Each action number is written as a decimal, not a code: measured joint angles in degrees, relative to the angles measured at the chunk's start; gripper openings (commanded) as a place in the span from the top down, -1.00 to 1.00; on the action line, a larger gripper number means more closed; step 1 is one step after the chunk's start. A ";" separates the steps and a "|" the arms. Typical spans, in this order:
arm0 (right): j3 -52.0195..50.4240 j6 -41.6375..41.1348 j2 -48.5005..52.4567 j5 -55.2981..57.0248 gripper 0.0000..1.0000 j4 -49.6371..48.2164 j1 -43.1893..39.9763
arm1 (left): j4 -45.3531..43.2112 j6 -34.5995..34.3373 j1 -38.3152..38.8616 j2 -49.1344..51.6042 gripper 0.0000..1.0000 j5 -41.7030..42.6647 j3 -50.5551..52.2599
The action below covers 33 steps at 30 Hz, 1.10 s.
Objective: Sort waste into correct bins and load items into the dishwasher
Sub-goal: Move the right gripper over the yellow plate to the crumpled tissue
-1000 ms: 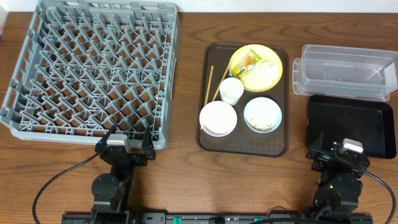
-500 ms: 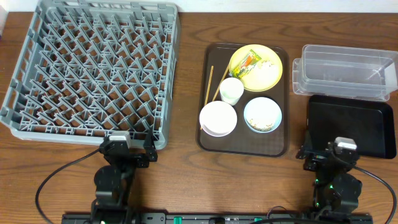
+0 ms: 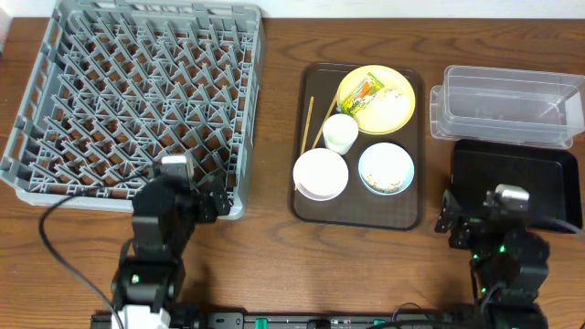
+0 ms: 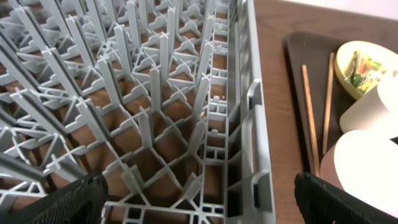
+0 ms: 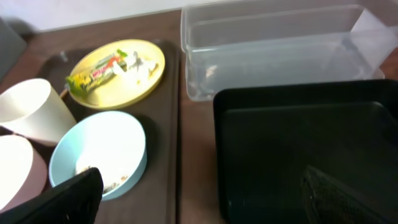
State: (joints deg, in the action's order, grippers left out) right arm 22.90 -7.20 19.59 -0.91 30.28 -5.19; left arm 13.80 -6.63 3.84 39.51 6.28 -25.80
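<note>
While my left pincer (image 3: 180,194) and right pincer (image 3: 484,224) gape empty, sorting looks unstarted; likely next: snack wrapper (image 3: 364,90), upper-middle yellow plate (image 3: 408,108), needs pinching.

Overhead looks straight down on whole table (image 3: 274,247). My left wrist camera close over rack (image 4: 245,134) corner; my right faces black tray (image 5: 298,137). Both share plate (image 4: 348,84).
</note>
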 measured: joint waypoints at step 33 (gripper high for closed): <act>26.49 2.38 34.12 -6.99 -0.98 13.64 0.02 | 4.28 -6.03 0.00 5.77 -0.97 9.62 -5.14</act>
State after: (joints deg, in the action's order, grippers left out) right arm 49.39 -4.82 53.71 -7.90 43.92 -5.17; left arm 18.09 -12.67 3.84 45.28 15.90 -30.94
